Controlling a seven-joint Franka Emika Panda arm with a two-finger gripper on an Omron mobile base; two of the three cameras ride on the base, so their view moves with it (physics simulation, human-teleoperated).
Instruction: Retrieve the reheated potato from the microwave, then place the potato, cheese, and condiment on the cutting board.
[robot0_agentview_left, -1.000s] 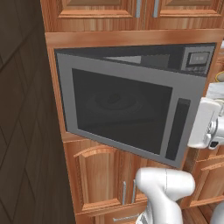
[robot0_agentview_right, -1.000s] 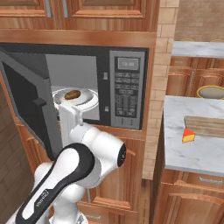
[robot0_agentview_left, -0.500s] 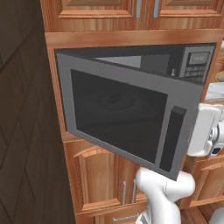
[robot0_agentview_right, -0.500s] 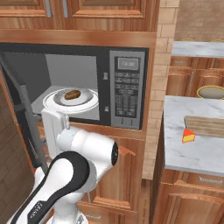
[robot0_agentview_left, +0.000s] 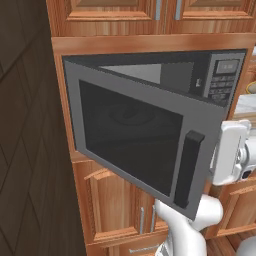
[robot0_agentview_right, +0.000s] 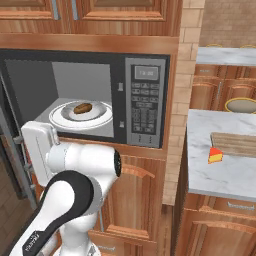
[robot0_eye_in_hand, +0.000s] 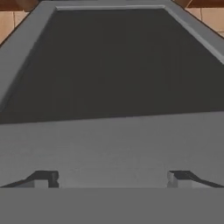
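In the hand view the pincer (robot0_eye_in_hand: 113, 178) sits right up against the inside face of the door (robot0_eye_in_hand: 112, 78). Its two tips stand wide apart, so it is open and grips nothing. The grey frame of the door fills the lower part of that view and the dark glass spreads above it.

In the left base view the door (robot0_agentview_left: 135, 140) swings out toward the camera, hinged on its left side, with its dark vertical handle (robot0_agentview_left: 184, 169) near the free edge. The white hand of the arm (robot0_agentview_left: 231, 152) is just behind that free edge, on the inner side of the door.

Behind the door is the microwave (robot0_agentview_right: 146, 107), built into wood cabinets, with its cavity open. The keypad with a small display is on the right of the cavity. Inside, a white round plate (robot0_agentview_right: 61, 116) lies on the floor of the cavity, and the potato (robot0_agentview_right: 82, 107) rests on the middle of it. The arm's white body (robot0_agentview_right: 75, 180) rises in front of the cavity's lower left corner.

Farther right, past a brick column, is a pale stone bench (robot0_agentview_right: 220, 172). The cheese (robot0_agentview_right: 215, 155) lies on it, just in front of the board (robot0_agentview_right: 235, 144). Whether they touch is not clear. A yellow-rimmed stool seat lies beyond, well behind the board.
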